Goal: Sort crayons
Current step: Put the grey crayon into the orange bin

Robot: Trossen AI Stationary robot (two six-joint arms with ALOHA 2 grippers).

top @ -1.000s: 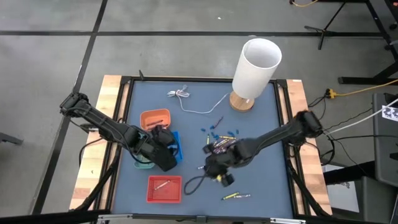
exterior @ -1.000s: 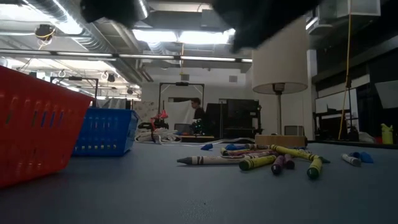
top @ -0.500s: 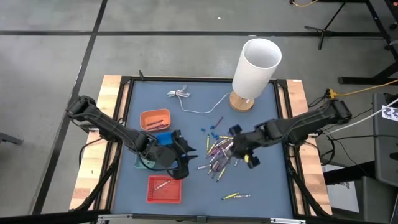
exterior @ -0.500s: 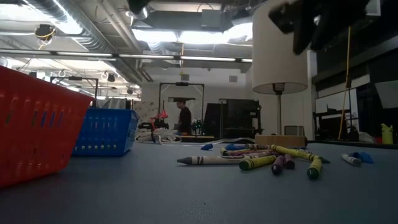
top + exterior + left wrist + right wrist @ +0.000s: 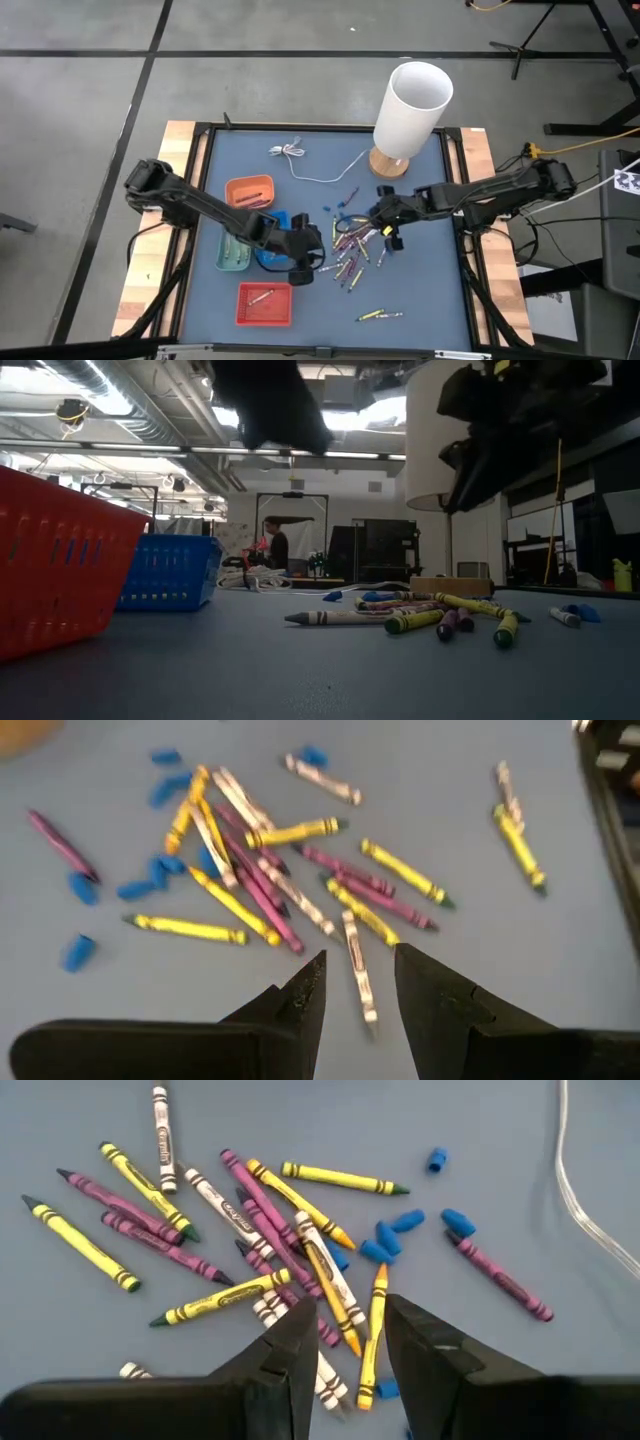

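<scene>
The crayons (image 5: pixel 350 247) lie in a loose pile mid-table, mostly yellow, purple and whitish; they also show in the low view (image 5: pixel 420 616), the left wrist view (image 5: pixel 270 870) and the right wrist view (image 5: pixel 270 1230). Two more crayons (image 5: pixel 378 315) lie near the front edge. My left gripper (image 5: pixel 312 258) hovers open at the pile's left side, above the table (image 5: pixel 360 990). My right gripper (image 5: pixel 378 228) hovers open at the pile's far right side (image 5: pixel 350 1350). Both are empty.
An orange tray (image 5: pixel 249 190), a blue tray (image 5: pixel 270 222) and a teal tray (image 5: pixel 232 256) stand left of the pile, and a red tray (image 5: pixel 265 303) holding one crayon stands near the front. A white lamp (image 5: pixel 410 105) and a thin white cable (image 5: pixel 300 155) are at the back. Small blue bits (image 5: pixel 345 208) lie by the pile.
My left gripper has gone from over the blue tray toward the table's right, up to the crayon pile. My right gripper has gone from the pile's near side toward the far right, uncovering the pile.
</scene>
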